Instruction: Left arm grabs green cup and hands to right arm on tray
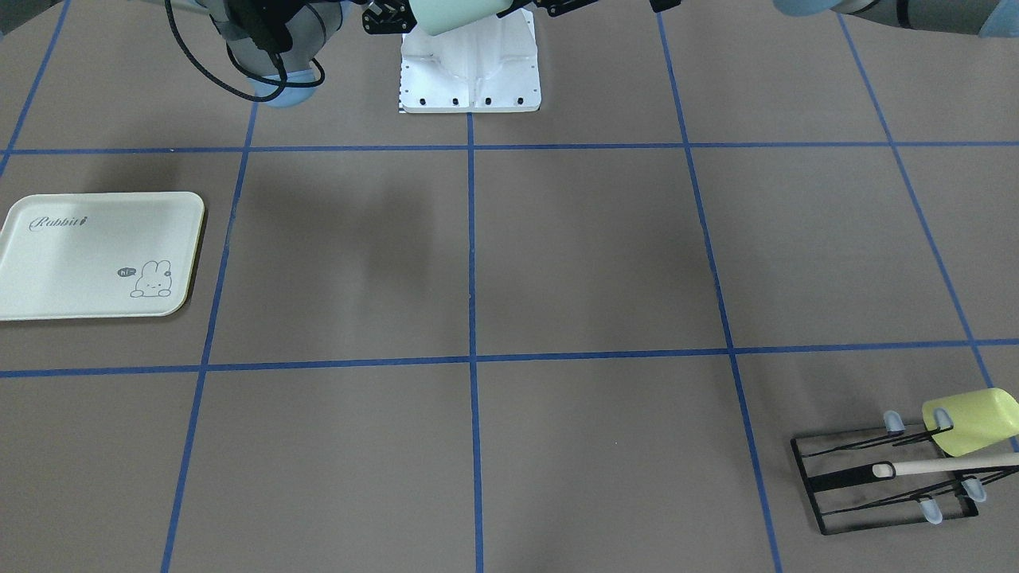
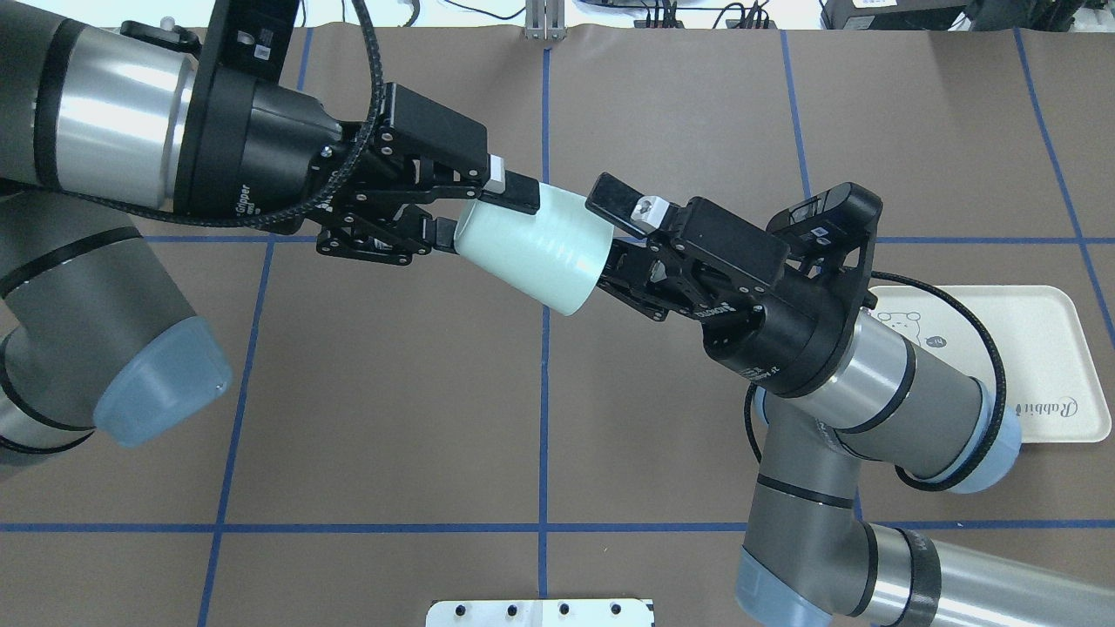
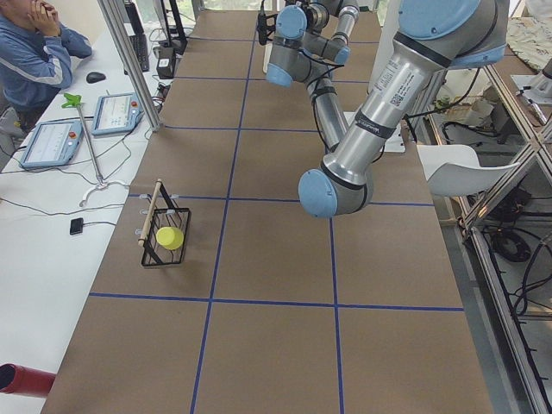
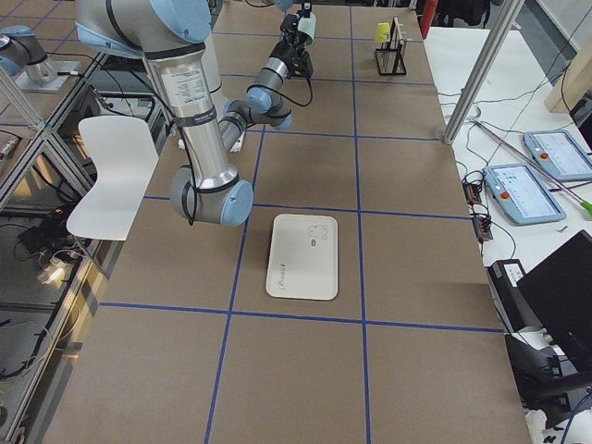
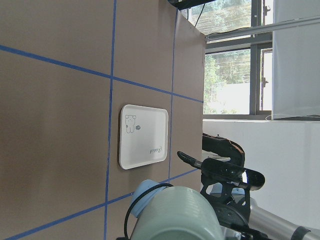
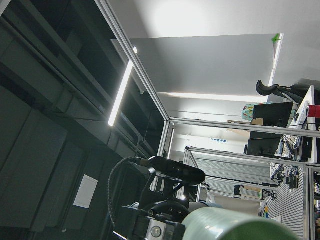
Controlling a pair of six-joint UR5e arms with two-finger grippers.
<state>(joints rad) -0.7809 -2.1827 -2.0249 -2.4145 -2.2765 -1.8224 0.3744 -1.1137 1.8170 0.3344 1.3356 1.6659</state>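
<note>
green cup (image 2: 531, 252) — pale mint, sideways, aloft in left pincer (image 2: 483, 216) | tray (image 2: 1045, 348) — cream, flat, well apart

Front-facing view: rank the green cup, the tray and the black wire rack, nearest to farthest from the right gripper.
1. green cup: top centre, right at the right gripper, in the air.
2. tray: on the table at the view's left edge, the robot's right side.
3. black wire rack: bottom right corner, the robot's left side.
</note>
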